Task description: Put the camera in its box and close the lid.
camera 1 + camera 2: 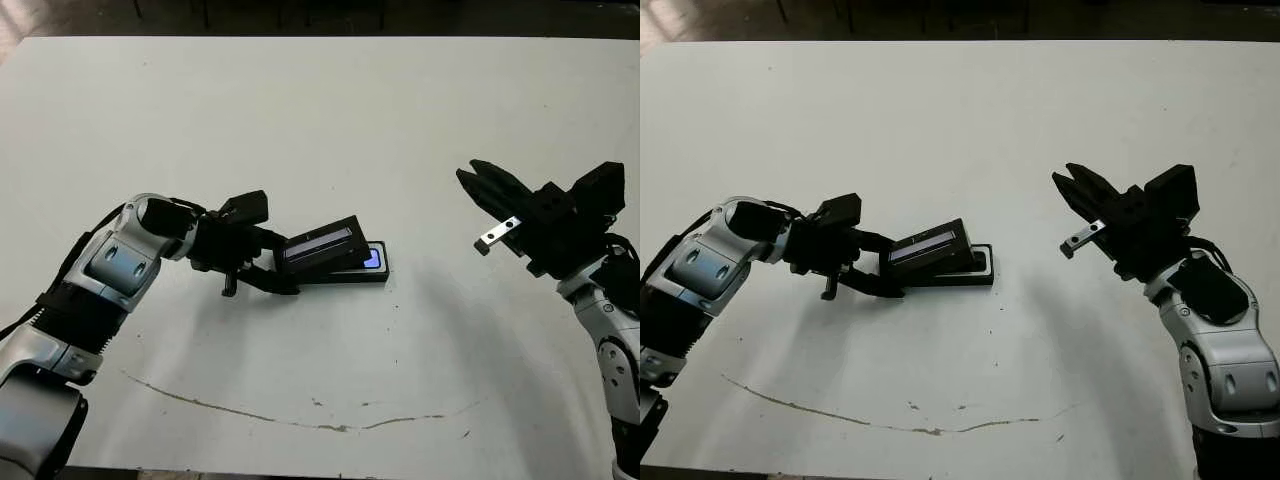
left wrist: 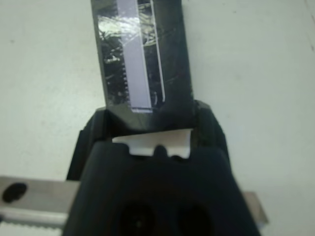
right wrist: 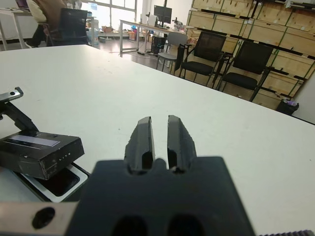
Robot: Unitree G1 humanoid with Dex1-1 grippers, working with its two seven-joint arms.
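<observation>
Two robot arms work at a white table (image 1: 320,110). On the left, the left gripper (image 1: 262,262) grasps one end of the lid (image 1: 320,247), a black cover with a silvery stripe, holding it tilted above the box (image 1: 378,274). The box sits near the table's middle, and the camera (image 1: 372,258) lies inside it, its glossy blue face just visible. Far to the right, the right gripper (image 1: 1075,192) hovers well apart, empty, its fingers (image 3: 143,142) nearly together. Risk: lowered at this slant, the lid may land askew, nudging the unsteadied box sideways instead of seating.
</observation>
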